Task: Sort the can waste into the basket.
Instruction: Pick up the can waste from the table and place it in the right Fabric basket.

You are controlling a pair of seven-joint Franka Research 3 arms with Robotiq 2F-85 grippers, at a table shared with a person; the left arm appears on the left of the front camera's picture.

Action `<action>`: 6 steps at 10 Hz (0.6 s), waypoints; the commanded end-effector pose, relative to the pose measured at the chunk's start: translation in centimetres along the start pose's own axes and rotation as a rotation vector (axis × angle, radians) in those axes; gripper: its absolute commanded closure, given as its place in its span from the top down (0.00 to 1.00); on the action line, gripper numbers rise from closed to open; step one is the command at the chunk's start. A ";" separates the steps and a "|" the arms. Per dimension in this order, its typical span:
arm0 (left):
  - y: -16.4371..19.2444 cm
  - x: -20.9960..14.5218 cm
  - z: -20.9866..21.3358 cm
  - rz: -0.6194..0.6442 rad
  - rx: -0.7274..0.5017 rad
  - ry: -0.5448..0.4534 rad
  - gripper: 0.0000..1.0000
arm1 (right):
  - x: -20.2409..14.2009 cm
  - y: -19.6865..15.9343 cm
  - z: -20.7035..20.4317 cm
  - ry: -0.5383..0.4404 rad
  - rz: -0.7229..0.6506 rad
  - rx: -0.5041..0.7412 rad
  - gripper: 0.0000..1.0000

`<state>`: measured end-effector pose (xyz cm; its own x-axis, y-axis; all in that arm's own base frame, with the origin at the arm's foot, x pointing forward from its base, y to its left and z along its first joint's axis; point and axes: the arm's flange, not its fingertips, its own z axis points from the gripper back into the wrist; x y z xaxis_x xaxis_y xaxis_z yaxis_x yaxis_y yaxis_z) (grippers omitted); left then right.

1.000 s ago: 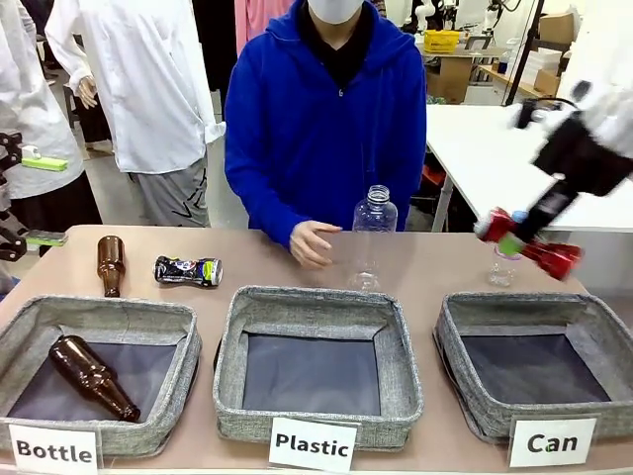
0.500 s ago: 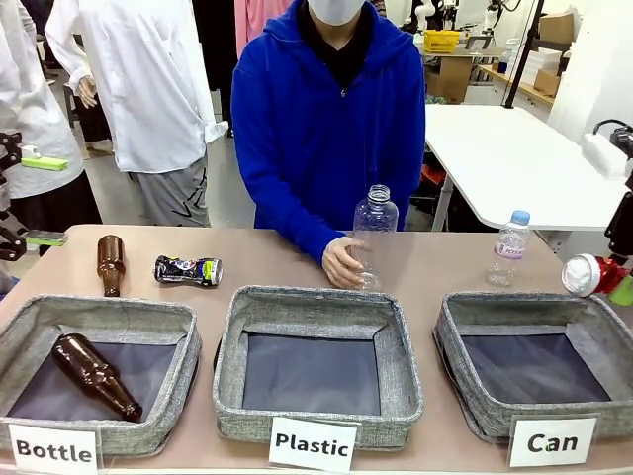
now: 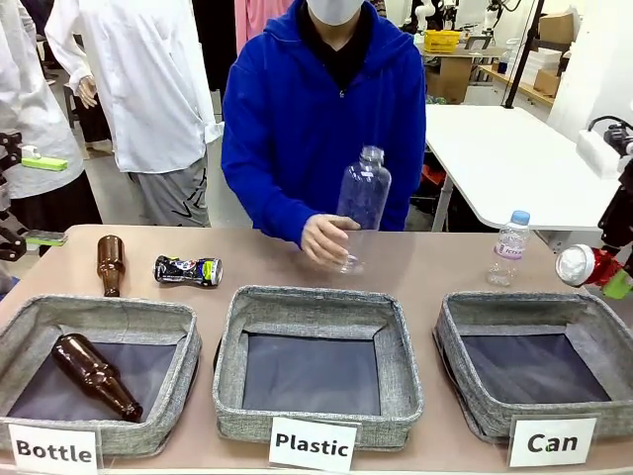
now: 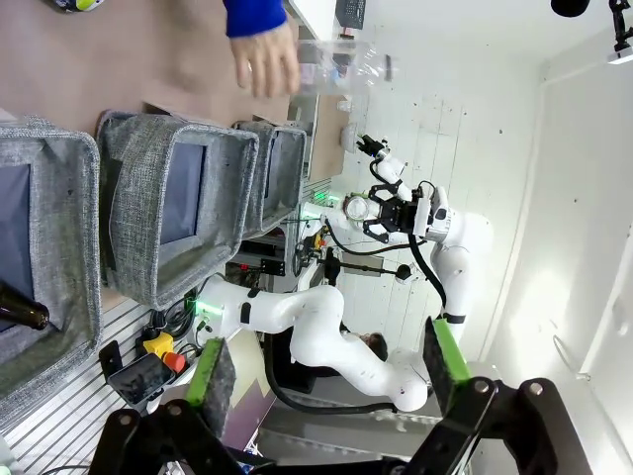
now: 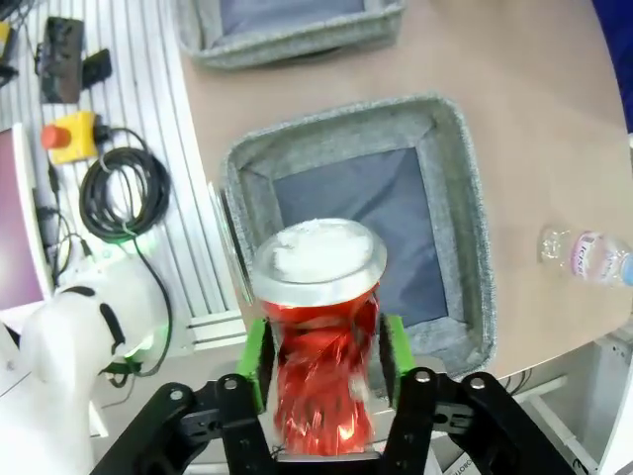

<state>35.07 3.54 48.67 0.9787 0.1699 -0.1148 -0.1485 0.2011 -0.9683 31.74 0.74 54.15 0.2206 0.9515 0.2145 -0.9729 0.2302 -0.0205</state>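
On your table [image 3: 435,262], the Can basket [image 3: 534,307] sat at the right end of the near row, nothing on its dark base. The person [image 3: 326,129] stood at 12 o'clock, one hand [image 3: 326,240] lifting a clear bottle [image 3: 361,198] off the tabletop. Your left gripper [image 4: 326,356] was spread wide, nothing between its pads. Your right gripper [image 5: 321,356] had its green pads pressed on both sides of the red can [image 5: 321,327], silver end up. From the front, that red can [image 3: 579,265] hung at 2 o'clock of the Can basket, off the table. The dark can [image 3: 188,270] lay on its side at 1 o'clock of the Bottle basket [image 3: 99,317], just beside a brown bottle [image 3: 110,264].
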 end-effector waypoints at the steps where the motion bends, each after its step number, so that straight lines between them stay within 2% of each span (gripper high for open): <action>1: 0.0 -0.3 0.0 0.009 0.002 -0.004 1.00 | -0.4 0.0 -0.7 0.013 0.013 -0.026 1.00; 4: 0.0 -0.3 0.0 0.009 0.002 -0.004 1.00 | -0.3 -0.3 -0.9 0.016 0.001 -0.025 1.00; 6: 0.0 -0.3 0.0 0.009 0.002 -0.004 1.00 | -0.3 -0.6 -0.8 -0.020 -0.067 0.008 1.00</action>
<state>35.07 3.54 48.67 0.9787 0.1699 -0.1148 -0.1485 0.2011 -0.9683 31.98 0.57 53.58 0.2412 0.9466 0.2141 -0.9684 0.2491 -0.0101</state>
